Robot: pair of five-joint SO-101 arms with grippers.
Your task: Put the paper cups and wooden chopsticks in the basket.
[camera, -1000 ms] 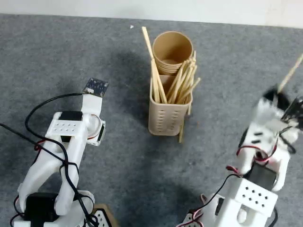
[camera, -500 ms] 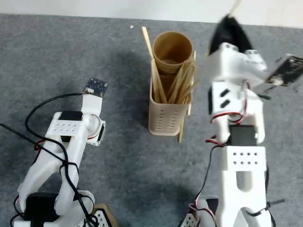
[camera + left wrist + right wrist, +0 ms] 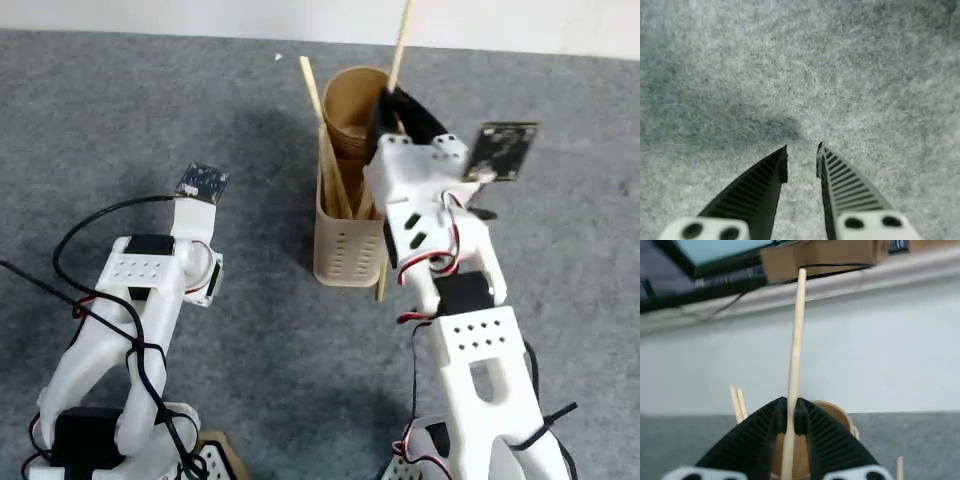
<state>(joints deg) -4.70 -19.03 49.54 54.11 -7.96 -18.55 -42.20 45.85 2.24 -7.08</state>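
Observation:
A beige perforated basket (image 3: 352,252) stands at the middle of the grey mat, holding stacked brown paper cups (image 3: 356,98) and several wooden chopsticks (image 3: 327,160). My right gripper (image 3: 397,112) hangs over the basket's right side, shut on one chopstick (image 3: 400,45) that points up and away. In the right wrist view its black fingers (image 3: 767,427) clamp the chopstick (image 3: 795,340) above the cup rim (image 3: 832,410). My left gripper (image 3: 801,161) hovers over bare mat to the left of the basket, its fingers slightly parted with nothing between them.
One chopstick (image 3: 383,282) leans outside the basket's front right corner. A pale wall (image 3: 300,15) borders the mat at the back. The left arm (image 3: 140,300) stands at the front left. Bare grey mat (image 3: 150,110) lies around the basket.
The right arm swung from the far right edge leftward to above the basket, carrying the chopstick. The left arm stayed still.

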